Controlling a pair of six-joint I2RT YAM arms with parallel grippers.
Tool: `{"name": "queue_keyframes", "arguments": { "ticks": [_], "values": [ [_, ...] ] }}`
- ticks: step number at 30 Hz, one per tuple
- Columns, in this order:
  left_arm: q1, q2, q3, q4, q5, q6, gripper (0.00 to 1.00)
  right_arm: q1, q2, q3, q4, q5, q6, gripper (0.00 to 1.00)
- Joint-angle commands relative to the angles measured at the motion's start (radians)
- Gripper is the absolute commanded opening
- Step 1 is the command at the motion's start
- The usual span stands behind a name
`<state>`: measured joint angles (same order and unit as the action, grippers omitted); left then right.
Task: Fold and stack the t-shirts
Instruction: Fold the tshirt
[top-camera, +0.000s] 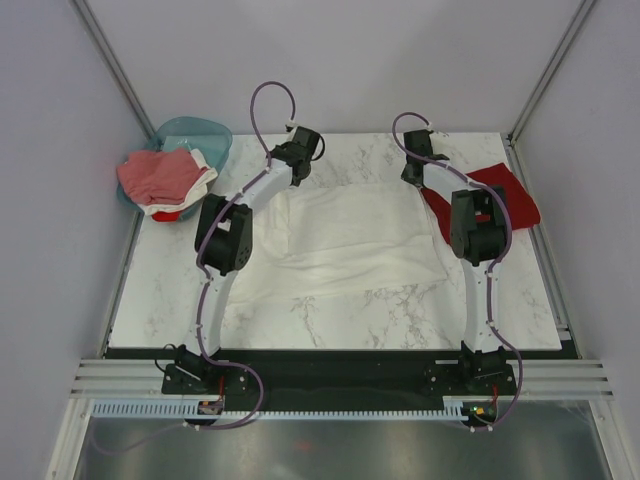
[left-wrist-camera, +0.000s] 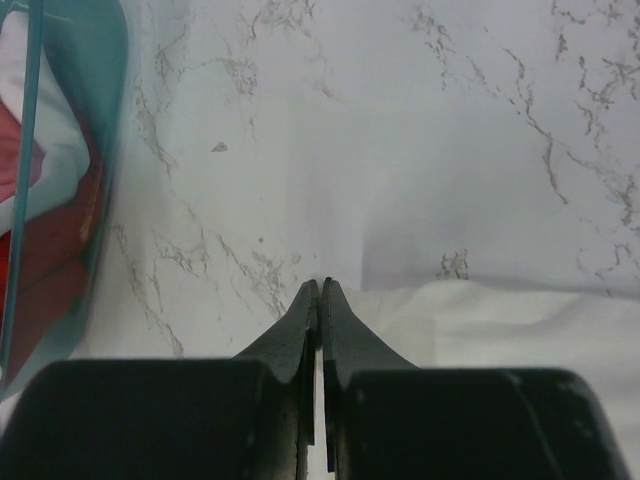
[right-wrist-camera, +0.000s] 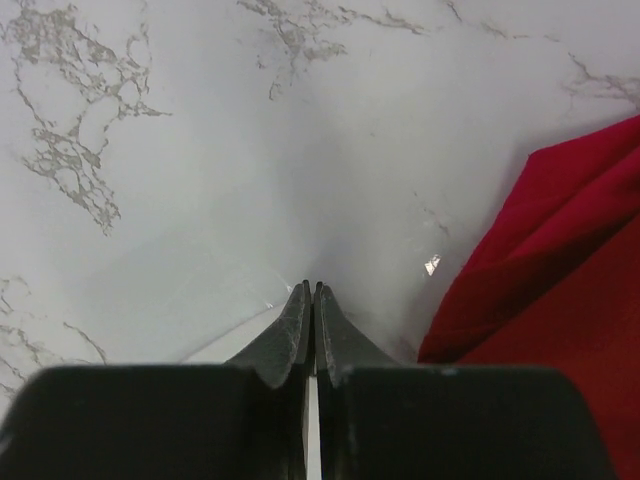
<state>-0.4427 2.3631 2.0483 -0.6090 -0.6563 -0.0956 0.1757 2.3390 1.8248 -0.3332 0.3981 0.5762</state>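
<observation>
Over the table, the white t-shirt lies spread between both arms, the left gripper and right gripper at its far edge. Left wrist: jaws together at the hem; whether cloth is caught, I cannot tell. Right wrist: jaws together too, dark red t-shirt just beside. A thin pinch might slip on lifting, skewing the fold; the red one could drag.

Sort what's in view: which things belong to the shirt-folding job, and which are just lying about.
Job:
- white t-shirt, spread mid-table
- dark red t-shirt, far right
- pinkish-red and white tees, heaped in the basket

Just lying about:
- teal basket, far left corner
- marble table, the work surface
</observation>
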Motion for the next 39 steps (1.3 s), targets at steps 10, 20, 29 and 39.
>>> {"name": "queue_keyframes", "arguments": {
  "ticks": [10, 20, 29, 39],
  "values": [
    [0.039, -0.120, 0.006, 0.055, -0.060, 0.053, 0.02, -0.035, -0.032, 0.018, -0.004, -0.039, 0.048, 0.00],
    [0.071, -0.096, 0.053, 0.147, -0.008, 0.140, 0.02, -0.058, -0.089, -0.062, 0.046, -0.088, 0.079, 0.00],
    [0.082, -0.076, 0.044, 0.153, 0.033, 0.105, 0.02, -0.064, -0.127, -0.097, 0.088, -0.160, 0.063, 0.46],
    [0.085, -0.062, 0.036, 0.153, 0.095, 0.066, 0.02, 0.022, -0.263, -0.179, 0.141, -0.137, -0.009, 0.61]
  ]
}}
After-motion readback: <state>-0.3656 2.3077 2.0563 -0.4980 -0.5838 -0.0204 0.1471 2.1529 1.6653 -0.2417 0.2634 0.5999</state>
